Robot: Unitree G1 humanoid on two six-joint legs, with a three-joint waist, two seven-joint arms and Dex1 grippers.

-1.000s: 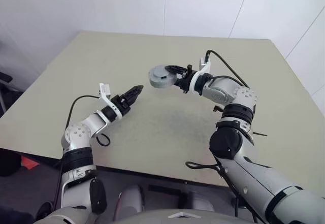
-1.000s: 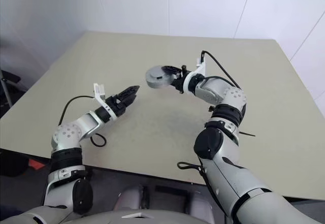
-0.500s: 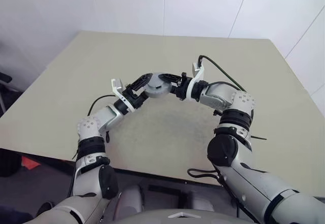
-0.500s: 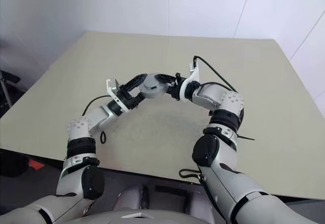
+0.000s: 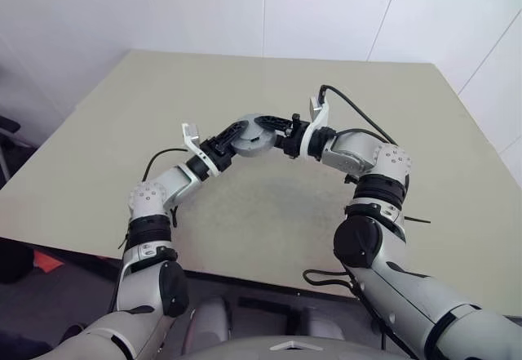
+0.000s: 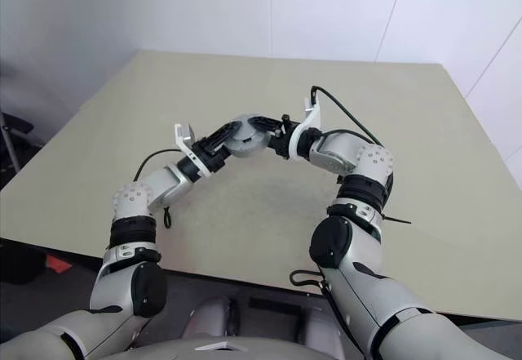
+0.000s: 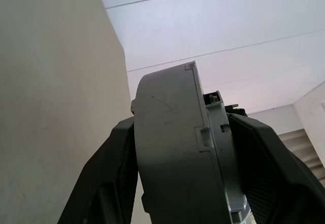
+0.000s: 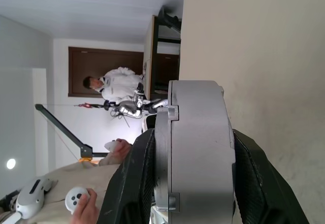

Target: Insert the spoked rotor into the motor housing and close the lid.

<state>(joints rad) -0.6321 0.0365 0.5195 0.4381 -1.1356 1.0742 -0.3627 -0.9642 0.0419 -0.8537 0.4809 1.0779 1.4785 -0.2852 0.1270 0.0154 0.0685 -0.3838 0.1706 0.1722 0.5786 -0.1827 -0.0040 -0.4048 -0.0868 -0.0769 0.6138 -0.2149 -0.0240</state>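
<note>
Presently both the left gripper [image 5: 238, 132] and right gripper [image 5: 276, 122] clamp the closed motor housing [image 5: 257, 135] in mid-air, at its 9 and 3 o'clock. Risk: if the grippers pull unevenly, the lid [image 7: 216, 153] could unseat, or the assembly drop to the table [image 5: 269, 205].

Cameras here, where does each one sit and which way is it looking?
Eye views: on the head, looking down over both arms at the table.
Left wrist: along the left claw, clamped on the housing.
Right wrist: along the right claw, same housing, people behind.
All share the housing.
</note>
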